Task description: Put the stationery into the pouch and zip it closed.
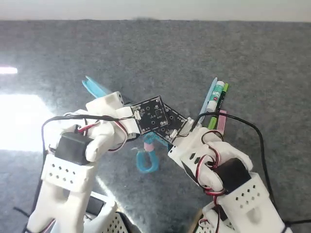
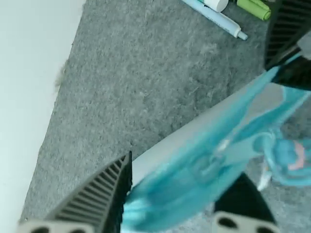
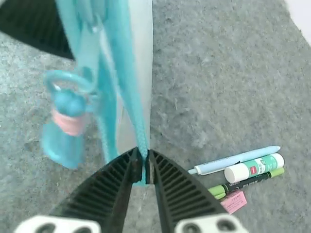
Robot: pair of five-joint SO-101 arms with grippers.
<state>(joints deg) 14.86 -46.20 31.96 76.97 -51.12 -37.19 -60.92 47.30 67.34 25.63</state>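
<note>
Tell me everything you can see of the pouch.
The pouch is light blue, soft and partly see-through, with a pale panel and a zip along one edge. A blue loop with a pink bead hangs from it. The right claw pinches the zip edge; the left claw is closing on its bunched other end.

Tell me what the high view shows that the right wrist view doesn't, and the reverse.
High view: the white bodies of the left arm and right arm meeting over the pouch, and a glare patch on the mat. Right wrist view: the right claw shut on the pouch's zip edge. Shared: the pouch, a blue charm with a pink band, and the pen, glue stick, green marker and pink eraser on the mat.
</note>
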